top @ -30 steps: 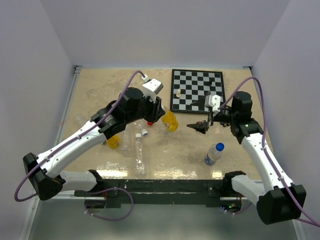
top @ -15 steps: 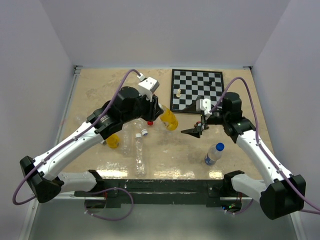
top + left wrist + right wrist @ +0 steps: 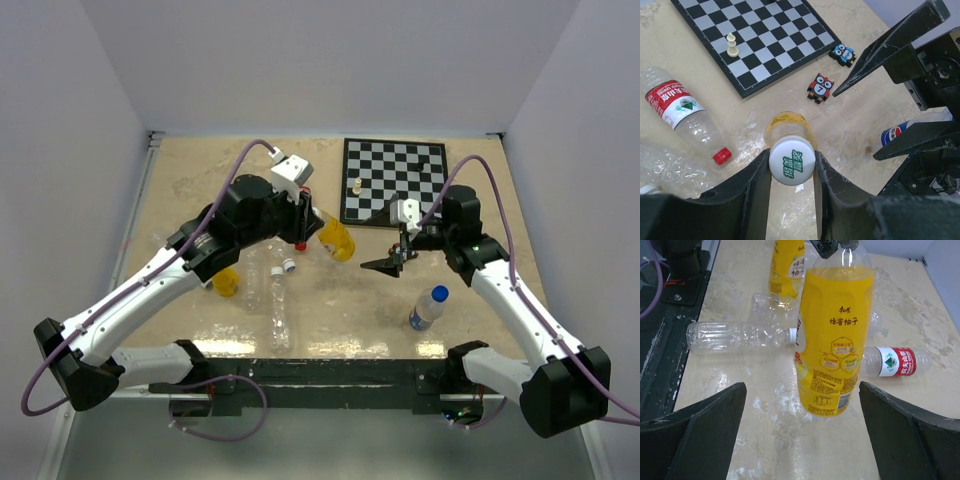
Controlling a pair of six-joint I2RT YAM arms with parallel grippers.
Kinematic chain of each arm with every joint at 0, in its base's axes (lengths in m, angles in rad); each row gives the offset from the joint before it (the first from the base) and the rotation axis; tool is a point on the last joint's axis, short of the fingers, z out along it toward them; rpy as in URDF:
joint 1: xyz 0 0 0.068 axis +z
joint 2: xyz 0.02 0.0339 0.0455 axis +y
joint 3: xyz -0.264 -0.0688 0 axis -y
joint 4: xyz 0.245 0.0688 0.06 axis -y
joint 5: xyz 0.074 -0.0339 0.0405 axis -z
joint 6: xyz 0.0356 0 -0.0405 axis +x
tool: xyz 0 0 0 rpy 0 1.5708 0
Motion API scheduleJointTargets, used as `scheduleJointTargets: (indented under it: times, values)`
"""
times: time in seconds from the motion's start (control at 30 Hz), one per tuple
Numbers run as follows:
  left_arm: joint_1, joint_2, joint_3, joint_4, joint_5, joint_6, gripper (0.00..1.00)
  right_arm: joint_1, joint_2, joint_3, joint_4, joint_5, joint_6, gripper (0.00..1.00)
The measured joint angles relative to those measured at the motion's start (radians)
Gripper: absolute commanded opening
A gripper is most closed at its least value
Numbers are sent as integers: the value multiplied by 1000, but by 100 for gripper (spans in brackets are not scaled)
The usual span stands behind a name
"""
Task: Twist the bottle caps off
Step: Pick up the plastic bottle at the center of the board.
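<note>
Robotics lab cell: blank white walls (image 3: 330,60), left arm (image 3: 150,290), right arm (image 3: 520,300) bolted to tabletop (image 3: 200,170).

Upright orange-yellow bottle (image 3: 835,335), green-printed white cap (image 3: 792,161) on, clamped between fingers (image 3: 758,186).

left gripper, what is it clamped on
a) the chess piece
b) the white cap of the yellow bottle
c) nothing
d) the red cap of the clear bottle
b: in the left wrist view the left gripper has its jaws pressed against both sides of the white cap on top of the yellow bottle.
</note>
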Motion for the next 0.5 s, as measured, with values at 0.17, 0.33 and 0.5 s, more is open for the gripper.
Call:
scheduleJointTargets:
  times: [0.17,0.33,0.5]
  values:
    - [0,-2,-10,0,2,0,0,2,6,-9,0,-1,-2,98]
    - [0,-3,-11,0,3,0,0,5,11,-10,1,-1,-5,98]
    - [1,-4,-11,0,3,0,0,5,11,-10,1,-1,-8,98]
